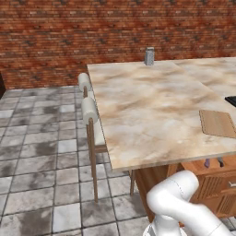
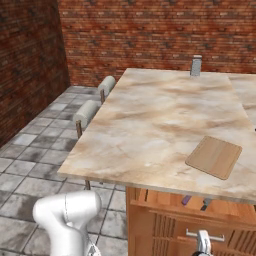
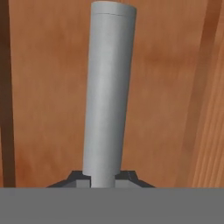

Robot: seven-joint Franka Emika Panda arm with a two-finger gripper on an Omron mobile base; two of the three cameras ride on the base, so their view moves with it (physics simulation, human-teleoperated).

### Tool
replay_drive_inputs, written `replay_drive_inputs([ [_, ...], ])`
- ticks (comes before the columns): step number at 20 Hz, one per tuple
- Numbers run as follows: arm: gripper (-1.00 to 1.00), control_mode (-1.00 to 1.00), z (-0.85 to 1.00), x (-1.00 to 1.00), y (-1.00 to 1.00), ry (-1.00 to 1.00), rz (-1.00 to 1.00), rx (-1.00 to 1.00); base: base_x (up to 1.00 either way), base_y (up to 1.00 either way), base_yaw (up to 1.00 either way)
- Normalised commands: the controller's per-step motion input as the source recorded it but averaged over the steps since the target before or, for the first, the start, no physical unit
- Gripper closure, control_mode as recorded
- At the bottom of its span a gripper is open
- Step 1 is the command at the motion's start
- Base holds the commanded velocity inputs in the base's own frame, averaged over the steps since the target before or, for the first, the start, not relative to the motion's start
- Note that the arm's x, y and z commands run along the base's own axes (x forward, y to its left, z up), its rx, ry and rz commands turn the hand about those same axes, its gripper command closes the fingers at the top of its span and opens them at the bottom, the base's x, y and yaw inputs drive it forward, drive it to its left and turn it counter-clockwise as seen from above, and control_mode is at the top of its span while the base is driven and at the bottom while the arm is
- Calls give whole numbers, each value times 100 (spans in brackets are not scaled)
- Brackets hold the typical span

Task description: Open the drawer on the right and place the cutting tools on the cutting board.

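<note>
One cutting board (image 2: 214, 157); two cutting tools (image 2: 195, 202); one drawer (image 2: 165, 200); two stools (image 1: 90, 110); one grey canister (image 1: 149, 56).

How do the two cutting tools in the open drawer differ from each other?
The purple tool is bluish-purple, while the knife is dark with a grey part. In the right base view the purple tool lies to the left of the knife, and it looks a little thicker than the slimmer knife. Both lie in the open drawer, mostly hidden under the countertop edge, and neither is yet on the cutting board.
</note>
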Motion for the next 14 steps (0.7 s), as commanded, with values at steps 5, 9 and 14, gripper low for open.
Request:
replay_drive_inputs([
  [5,100,-100,-23,-86,-27,0,0,0,0,0,0],
  [9,100,-100,-26,-90,-28,0,0,0,0,0,0],
  [14,100,-100,-33,-99,-31,0,0,0,0,0,0],
])
